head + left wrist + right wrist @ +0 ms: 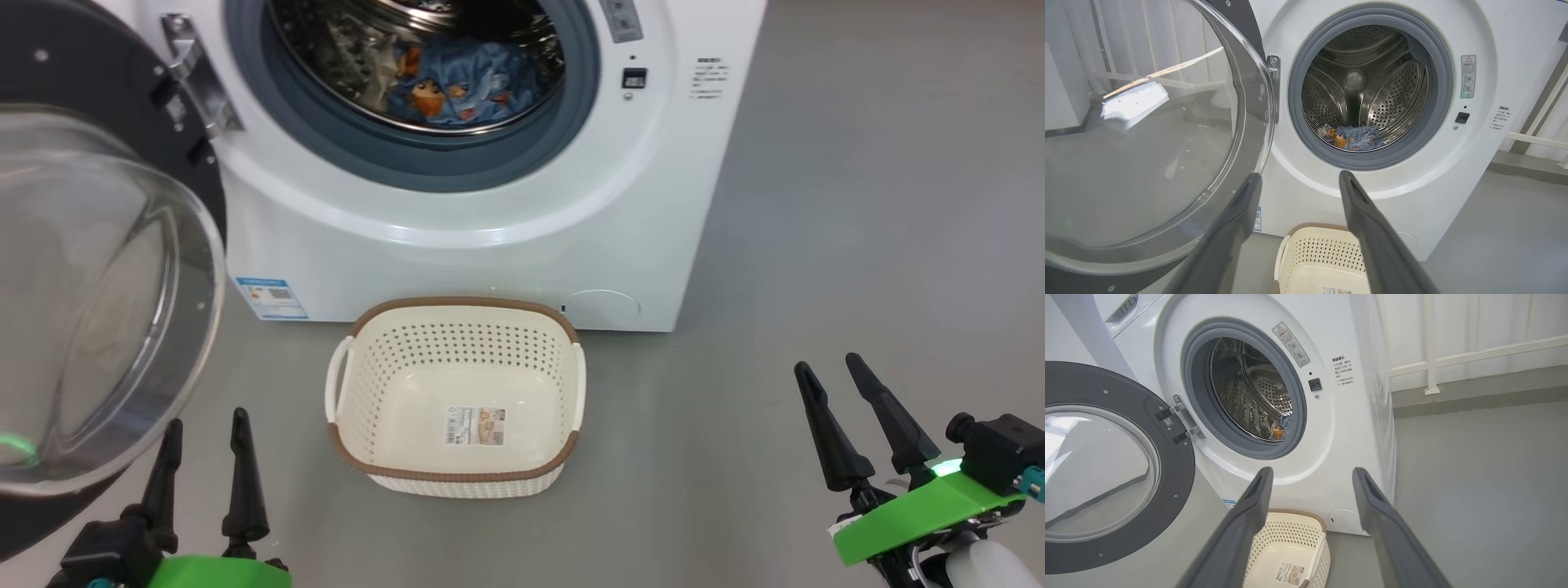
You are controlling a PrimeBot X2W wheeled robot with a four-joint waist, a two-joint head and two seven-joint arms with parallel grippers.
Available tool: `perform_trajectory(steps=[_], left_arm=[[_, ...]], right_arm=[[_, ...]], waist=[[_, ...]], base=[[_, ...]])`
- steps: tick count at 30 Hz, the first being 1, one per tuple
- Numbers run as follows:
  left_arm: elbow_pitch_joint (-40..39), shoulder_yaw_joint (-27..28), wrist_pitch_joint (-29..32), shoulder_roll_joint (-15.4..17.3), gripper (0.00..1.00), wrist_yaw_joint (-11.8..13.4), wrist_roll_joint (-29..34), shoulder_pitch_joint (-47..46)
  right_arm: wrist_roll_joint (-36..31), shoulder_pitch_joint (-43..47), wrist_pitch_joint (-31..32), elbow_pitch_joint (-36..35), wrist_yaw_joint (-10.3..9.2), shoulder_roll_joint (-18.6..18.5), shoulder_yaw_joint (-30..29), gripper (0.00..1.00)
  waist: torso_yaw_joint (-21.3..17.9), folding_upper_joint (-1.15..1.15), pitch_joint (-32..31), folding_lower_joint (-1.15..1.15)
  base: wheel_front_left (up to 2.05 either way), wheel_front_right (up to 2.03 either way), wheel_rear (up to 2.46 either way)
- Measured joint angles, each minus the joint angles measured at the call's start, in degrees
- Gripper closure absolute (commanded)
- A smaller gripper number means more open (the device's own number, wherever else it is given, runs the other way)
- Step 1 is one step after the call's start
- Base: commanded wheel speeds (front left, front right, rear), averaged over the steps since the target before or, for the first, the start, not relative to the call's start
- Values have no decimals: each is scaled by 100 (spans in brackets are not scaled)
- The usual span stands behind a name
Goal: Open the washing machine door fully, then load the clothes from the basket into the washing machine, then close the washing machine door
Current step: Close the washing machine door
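Note:
The white washing machine (457,245) stands ahead with its door (90,294) swung wide open to the left, glass bowl facing me. Light-blue clothes (457,86) with orange faces lie inside the steel drum, also seen as clothes (1353,138) in the left wrist view. On the floor in front sits the cream basket (359,425) with a brown rim, holding only a label sticker. My left gripper (204,429) is open at the lower left, just below the door. At the lower right my right gripper (831,367) is open, well clear of the basket.
Grey floor spreads to the right of the washing machine (1298,473). A white rail (1474,357) runs along the wall behind it. The open door (1147,134) takes up the space left of the basket (1323,261).

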Motion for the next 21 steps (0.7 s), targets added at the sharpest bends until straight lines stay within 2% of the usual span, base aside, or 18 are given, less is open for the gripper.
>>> perform_trajectory(steps=[21], left_arm=[[23, 49, 0, -2, 0, 33, 66, 8]], right_arm=[[3, 15, 0, 54, 0, 43, 152, 0]], waist=[[1170, 0, -205, 0]], base=[[0, 0, 0]])
